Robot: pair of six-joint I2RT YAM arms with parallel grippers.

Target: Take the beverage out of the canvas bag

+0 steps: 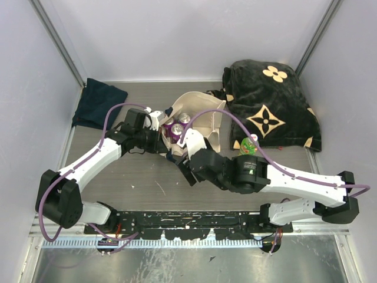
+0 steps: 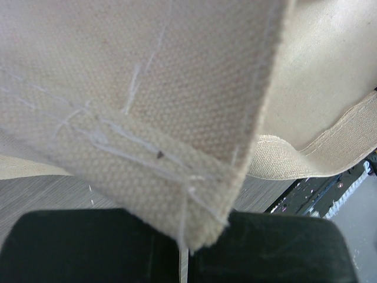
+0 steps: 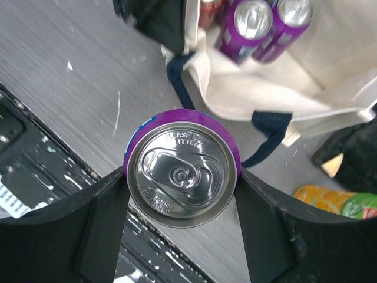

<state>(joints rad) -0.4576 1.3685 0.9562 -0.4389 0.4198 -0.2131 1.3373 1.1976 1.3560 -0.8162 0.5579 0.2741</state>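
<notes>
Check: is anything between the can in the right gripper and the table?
Nothing visible. The purple can in the right gripper hangs outside the canvas bag over the table. The navy handle lies close beside it and the orange bottle farther off; the spot directly beneath is hidden.

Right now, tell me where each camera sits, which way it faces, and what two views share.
Top external: above and behind the bases, facing down on the table; left arm and right arm show, meeting at the canvas bag.
Left wrist: right against the bag's cloth; left gripper shut on its edge.
Right wrist: facing down the right gripper, shut on a purple can.
Shared: top and right wrist both show the purple cans inside the bag and the orange bottle.
</notes>
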